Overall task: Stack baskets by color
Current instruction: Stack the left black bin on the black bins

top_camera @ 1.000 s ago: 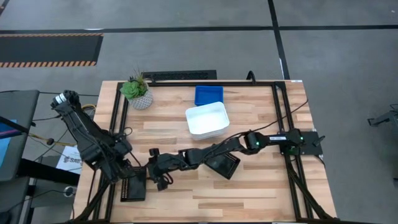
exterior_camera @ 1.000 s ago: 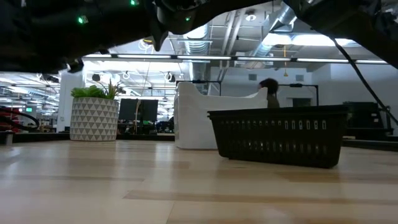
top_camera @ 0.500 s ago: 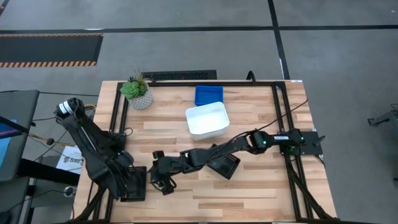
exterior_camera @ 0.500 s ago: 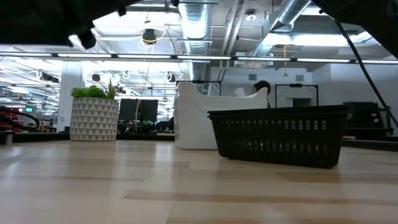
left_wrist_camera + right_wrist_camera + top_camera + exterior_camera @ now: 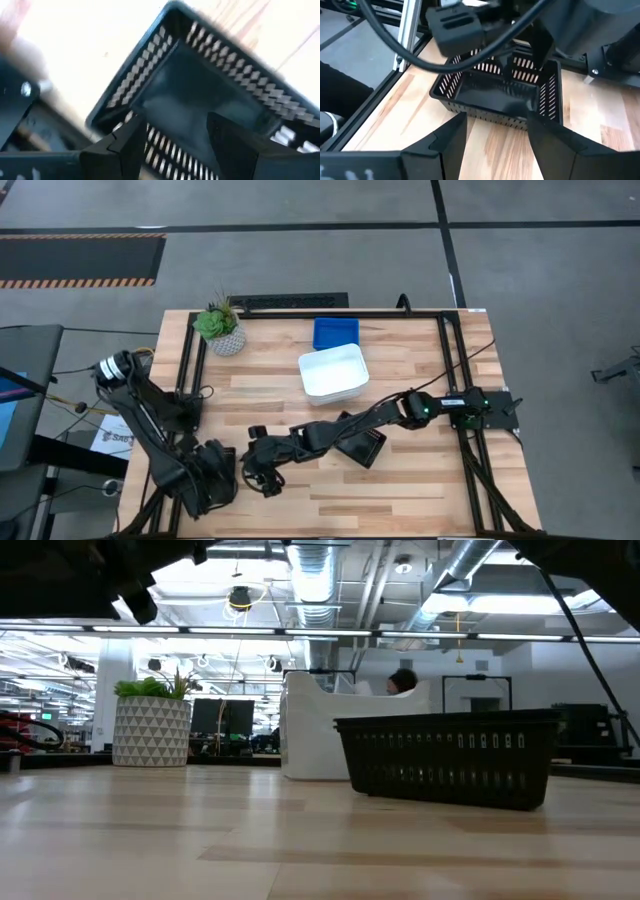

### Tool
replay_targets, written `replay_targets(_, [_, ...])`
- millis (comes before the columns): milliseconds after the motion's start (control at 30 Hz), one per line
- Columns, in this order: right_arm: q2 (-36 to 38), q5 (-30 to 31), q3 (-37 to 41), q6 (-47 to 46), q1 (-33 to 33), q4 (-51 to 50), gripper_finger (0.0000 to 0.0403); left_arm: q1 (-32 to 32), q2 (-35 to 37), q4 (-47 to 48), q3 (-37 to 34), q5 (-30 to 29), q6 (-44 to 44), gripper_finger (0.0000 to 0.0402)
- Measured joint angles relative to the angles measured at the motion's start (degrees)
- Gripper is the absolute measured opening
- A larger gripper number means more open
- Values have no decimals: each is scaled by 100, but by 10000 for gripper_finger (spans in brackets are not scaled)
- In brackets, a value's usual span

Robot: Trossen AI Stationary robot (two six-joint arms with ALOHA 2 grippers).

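Beneath my left gripper point(image 5: 175, 135) I am looking at a black basket point(image 5: 500, 92) sitting at the near left corner of the table point(image 5: 400, 490). The jaws are standing wide and are holding nothing; in the left wrist view one finger point(image 5: 125, 150) is hanging outside the near wall of this basket and the other inside it, so I am judging that I am lining up to pinch that wall. The next move is calling for a short descent, a close on the rim and a straight lift, keeping clear of the metal frame rail point(image 5: 185, 370) that is running just beside the basket.

Just to the right, my right gripper point(image 5: 262, 477) is hovering over bare wood, jaws equally wide and empty, pointing toward the same basket; in the right wrist view the left arm is filling the space above it. I am reckoning the two arms are crowding each other here, so one of them should be giving way.

Behind the right arm, a second black basket point(image 5: 362, 448) is lying partly under it, probably the stack's destination or next piece. Farther off, a white basket point(image 5: 333, 373) and a blue basket point(image 5: 334, 331) are sitting close together, with a potted plant point(image 5: 220, 325) at the far left corner, well apart.
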State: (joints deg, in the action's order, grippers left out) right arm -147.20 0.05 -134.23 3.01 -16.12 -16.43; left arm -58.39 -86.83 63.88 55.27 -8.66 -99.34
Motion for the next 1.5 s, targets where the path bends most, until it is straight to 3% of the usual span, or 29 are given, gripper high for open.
replay_targets(133, [0, 0, 0, -12, -47, -23, 227, 31, -146, -205, -2, -543, 72, 197])
replay_targets(533, [-4, -9, 0, -645, -188, -808, 227, 470, -632, -990, -26, -1290, 969, 197])
replay_targets(800, [-7, -11, 0, -909, -296, -1507, 227, 811, -633, -1134, -28, -2358, 1517, 197])
replay_targets(967, [-7, -12, -1, -908, -346, -1610, 227, 1132, -530, -1509, 19, -2265, 2624, 197])
replay_targets(1167, [-7, -17, -7, -542, -350, -1629, 227, 1368, -69, -427, 654, -1826, 3427, 197])
replay_targets(1333, [-11, -20, -7, 148, -333, -1126, 227, 1174, 505, 578, 1227, -1710, 2922, 197])
replay_targets(1500, [-28, -17, -7, 1262, -164, -1018, 227, 796, 780, 1122, 1101, -1011, 1947, 197])
